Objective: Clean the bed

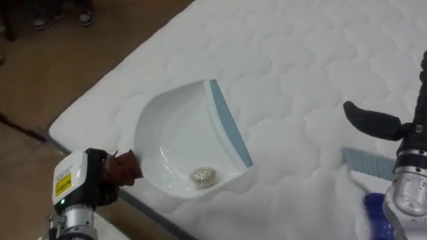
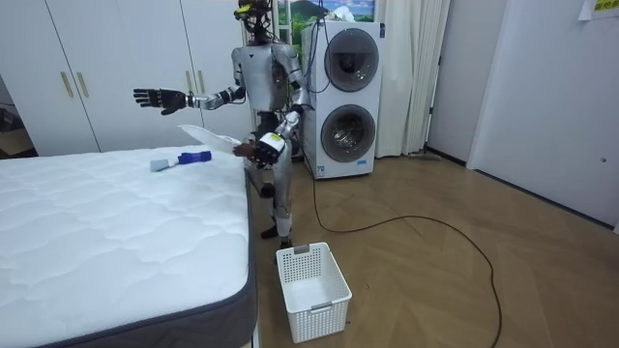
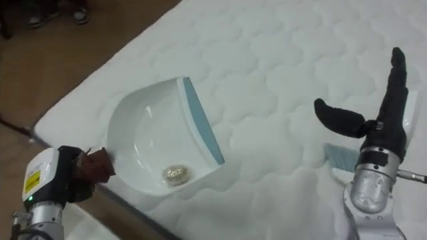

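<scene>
The left hand (image 1: 100, 180), at the lower left of the eye views, is clenched round the dark reddish handle (image 1: 125, 167) of a white dustpan (image 1: 177, 133). The pan hangs over the corner of the mattress (image 1: 300, 60), its blue lip pointing away across the bed. I cannot tell whether the pan touches the quilted surface. A small pale crumpled scrap (image 1: 204, 175) lies inside the pan, near the lip and towards the nearer side.

To the right, a brush (image 1: 365, 163) lies on the mattress, with pale blue bristles and a darker blue handle. The right hand (image 3: 387, 123) hovers above it, released, with the fingers straight and the thumb spread wide, holding nothing.

In the room view the robot stands upright at the bed's far corner, its right arm stretched out over the mattress. Two stacked washers (image 2: 350, 97) stand behind it, and a white basket (image 2: 311, 280) sits on the wooden floor (image 2: 435, 271) beside the bed.
</scene>
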You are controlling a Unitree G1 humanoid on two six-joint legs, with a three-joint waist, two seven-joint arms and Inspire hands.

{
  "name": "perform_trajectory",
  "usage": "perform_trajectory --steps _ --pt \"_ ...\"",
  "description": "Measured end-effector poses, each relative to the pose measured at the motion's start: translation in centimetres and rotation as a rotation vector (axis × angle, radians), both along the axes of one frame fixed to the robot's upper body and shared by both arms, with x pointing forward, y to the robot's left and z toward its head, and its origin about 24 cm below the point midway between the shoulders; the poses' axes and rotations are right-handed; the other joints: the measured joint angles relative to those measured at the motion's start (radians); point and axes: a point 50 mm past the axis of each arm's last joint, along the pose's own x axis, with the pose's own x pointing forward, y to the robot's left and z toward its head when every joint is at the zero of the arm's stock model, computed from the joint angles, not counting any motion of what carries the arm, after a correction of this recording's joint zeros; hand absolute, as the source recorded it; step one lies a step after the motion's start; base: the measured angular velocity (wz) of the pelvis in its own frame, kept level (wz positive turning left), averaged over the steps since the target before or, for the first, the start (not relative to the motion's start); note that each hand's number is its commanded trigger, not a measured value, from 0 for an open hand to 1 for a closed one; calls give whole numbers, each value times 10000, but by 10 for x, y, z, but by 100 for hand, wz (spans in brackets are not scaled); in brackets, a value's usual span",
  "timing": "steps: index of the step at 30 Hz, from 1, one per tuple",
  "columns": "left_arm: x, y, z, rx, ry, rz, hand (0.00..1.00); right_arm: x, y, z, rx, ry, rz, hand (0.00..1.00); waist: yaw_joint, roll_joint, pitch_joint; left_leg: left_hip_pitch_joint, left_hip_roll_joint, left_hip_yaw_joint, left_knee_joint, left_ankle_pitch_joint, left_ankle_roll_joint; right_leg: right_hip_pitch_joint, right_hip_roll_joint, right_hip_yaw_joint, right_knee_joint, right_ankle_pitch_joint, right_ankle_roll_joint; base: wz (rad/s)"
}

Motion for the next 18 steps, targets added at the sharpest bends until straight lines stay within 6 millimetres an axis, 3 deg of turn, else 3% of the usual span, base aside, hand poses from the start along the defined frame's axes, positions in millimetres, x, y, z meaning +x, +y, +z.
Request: perform_trajectory --steps 1,2,3,4,5,6,7,8,9,10,11,12,13,15,16,18 --pt "1 -1 0 -42 -32 -24 100 0 1 -1 26 39 27 0 -35 54 36 -153 -64 -8 133 55 4 -16 -161 -763 36 -98 51 124" --pt "1 -2 0 -59 -35 -22 100 -1 1 -2 37 69 19 0 -62 7 64 -270 46 118 554 -58 12 37 -244 -1220 72 -122 97 98" --pt "-1 0 -1 -35 11 4 100 -2 3 -5 85 179 48 0 -12 50 46 -283 503 475 1812 -766 -68 256 -326 -1994 86 -176 134 78" --pt "-1 1 -1 -18 53 34 100 -2 5 -6 105 240 138 0 -3 152 22 -22 971 491 2527 -1448 -416 449 -344 -2461 278 -270 268 66" --pt "0 0 -1 -47 73 13 100 -2 5 -6 103 277 153 0 18 185 26 51 1060 443 2560 -1652 -564 531 -376 -2528 516 -312 367 64" --pt "3 -3 -2 -140 131 -82 100 -1 6 -7 119 370 174 0 59 235 81 48 925 253 2319 -1828 -294 505 -475 -2551 1102 -433 463 60" --pt "3 -6 -4 -205 233 -187 100 0 8 -10 118 530 259 0 100 130 55 144 496 -381 1883 -1772 -128 165 -766 -2014 1744 -567 390 49" --pt "4 -9 -5 -251 253 -237 100 1 9 -11 118 551 275 0 140 101 55 154 289 -644 1654 -1690 -53 -90 -904 -1672 2068 -600 306 27" --pt "3 -12 -6 -281 314 -370 100 1 10 -12 144 622 292 0 201 75 75 130 -19 -1185 1395 -1517 58 -540 -879 -845 2273 -679 53 28" --pt "2 -13 -7 -190 344 -450 100 -2 11 -16 208 776 282 0 188 66 76 41 -241 -1768 1287 -1416 99 -760 -401 69 1899 -725 -30 42" --pt "2 -12 -7 -163 354 -449 100 -4 12 -19 236 883 276 0 175 52 71 3 -344 -2059 1242 -1359 100 -844 -153 413 1636 -675 -85 76" --pt "2 -10 -6 -96 387 -456 100 -6 13 -23 290 1040 261 0 108 -37 54 -39 -605 -2579 1109 -1196 124 -951 186 855 1377 -242 -195 101" --pt "2 -11 -7 -119 449 -503 100 -9 12 -25 281 1130 127 0 -2 -39 24 -98 -855 -3160 1018 -1054 165 -867 216 759 1510 -124 -206 110" --pt "4 -12 -6 -172 488 -633 100 -10 11 -26 272 1136 -108 0 -177 -125 -24 -174 -1062 -3519 958 -878 234 -765 60 572 1736 -118 -121 130" --pt "5 -13 -6 -197 500 -676 100 -9 11 -27 271 1150 -106 0 -199 -131 -33 -291 -994 -3373 1089 -874 283 -707 -62 321 1887 -131 -98 128" --pt "6 -13 -6 -252 562 -744 100 -9 11 -28 281 1193 -90 0 -104 -125 -40 -427 -924 -3308 1361 -961 414 -709 -86 546 2205 -182 -14 92"
